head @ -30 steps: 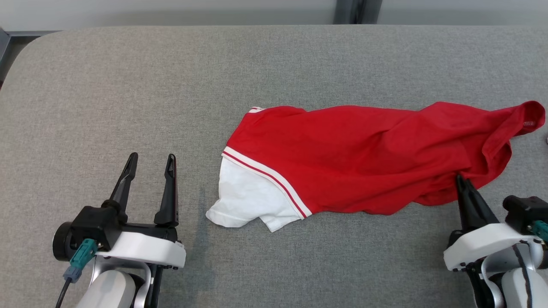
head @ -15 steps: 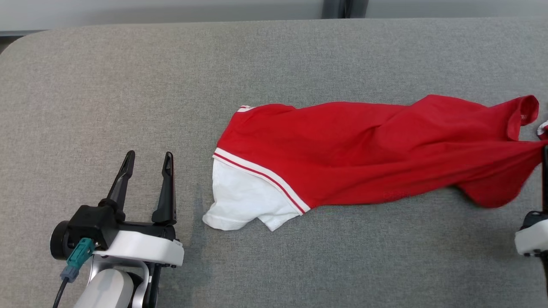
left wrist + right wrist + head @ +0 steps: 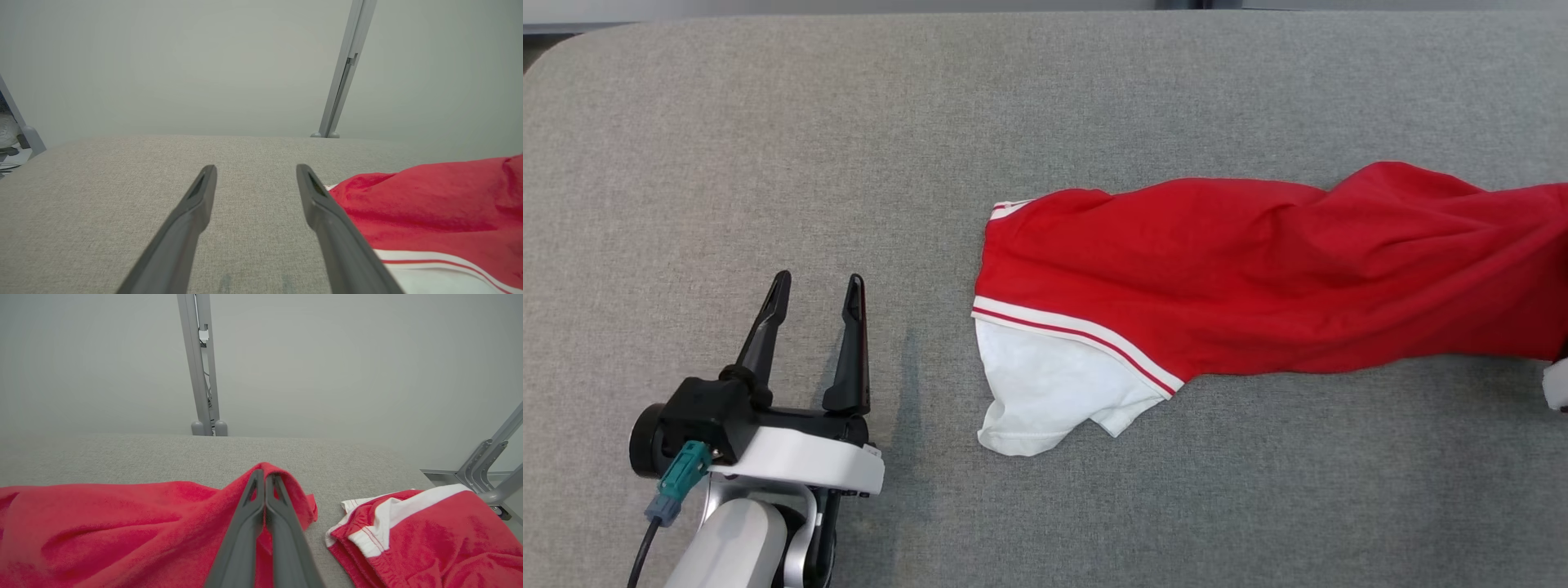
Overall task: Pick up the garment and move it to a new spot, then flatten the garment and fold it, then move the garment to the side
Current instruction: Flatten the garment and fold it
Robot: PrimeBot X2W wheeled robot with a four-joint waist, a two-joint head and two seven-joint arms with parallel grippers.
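The garment (image 3: 1258, 269) is red with a white sleeve and white-striped trim. It lies stretched across the grey table from the middle to the right edge of the head view. My right gripper (image 3: 265, 477) is shut on a raised fold of its red cloth (image 3: 282, 486), lifting it off the table. In the head view, a white bit of the right arm (image 3: 1556, 384) shows at the right edge. My left gripper (image 3: 818, 287) rests open at the lower left, apart from the white sleeve (image 3: 1045, 392). The left wrist view shows the garment (image 3: 429, 212) just beyond the right finger (image 3: 327, 212).
The grey fabric table (image 3: 768, 147) stretches wide on the left and behind the garment. Another bunch of red and white cloth (image 3: 408, 535) lies to the right of my right gripper. Metal frame posts (image 3: 202, 375) stand behind the table.
The right gripper has pulled the garment's end to the right, out of the head view, stretching the cloth and dragging the sleeve end rightward. The head camera has shifted downward. The left gripper stays still.
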